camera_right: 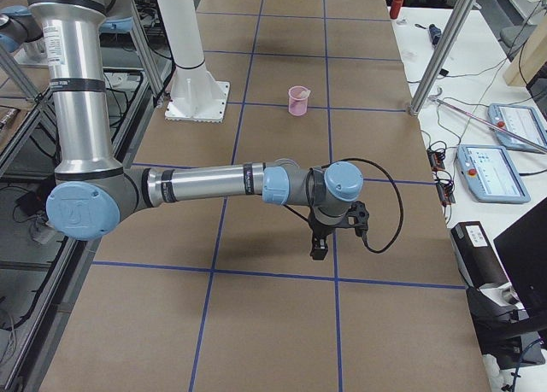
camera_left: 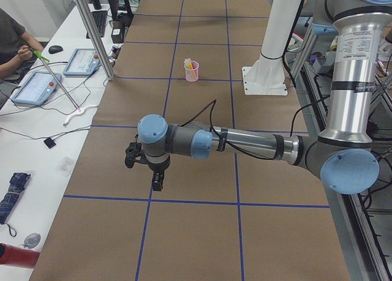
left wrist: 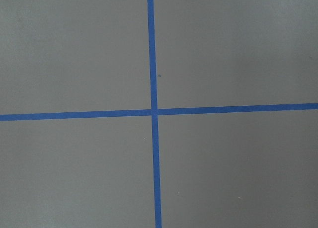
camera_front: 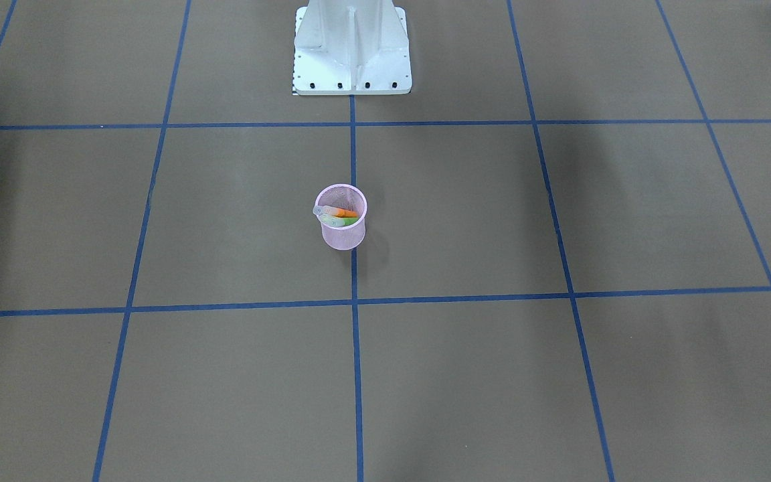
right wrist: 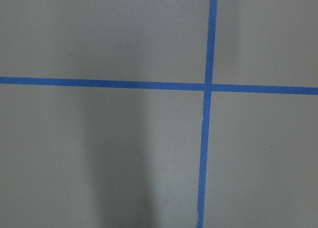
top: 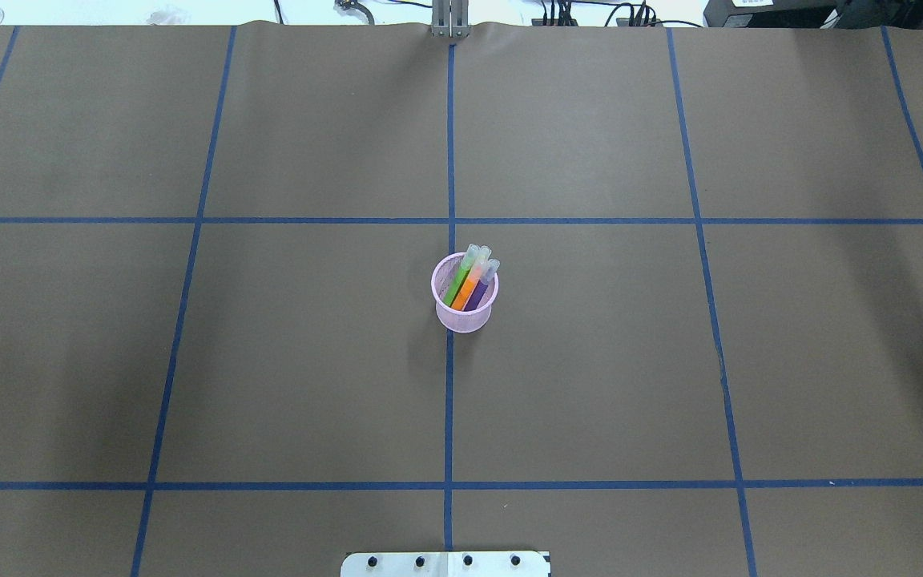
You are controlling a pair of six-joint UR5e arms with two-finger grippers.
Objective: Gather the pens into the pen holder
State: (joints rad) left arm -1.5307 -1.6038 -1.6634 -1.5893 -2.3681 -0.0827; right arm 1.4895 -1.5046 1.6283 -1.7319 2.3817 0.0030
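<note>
Pink mesh pen holder stands upright mid-counter, holding green, orange and purple pens; purple shows only overhead. Only side views show the left gripper and right gripper, well apart from the holder, open or closed unclear.

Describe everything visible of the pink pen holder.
The pen holder is a small round pink wire-mesh cup, slightly tapered toward the base, with a solid rim. It stands upright on the brown table, on the central blue tape line. Green, orange and purple pens lean inside, clear caps above the rim. Nothing else touches it.
</note>
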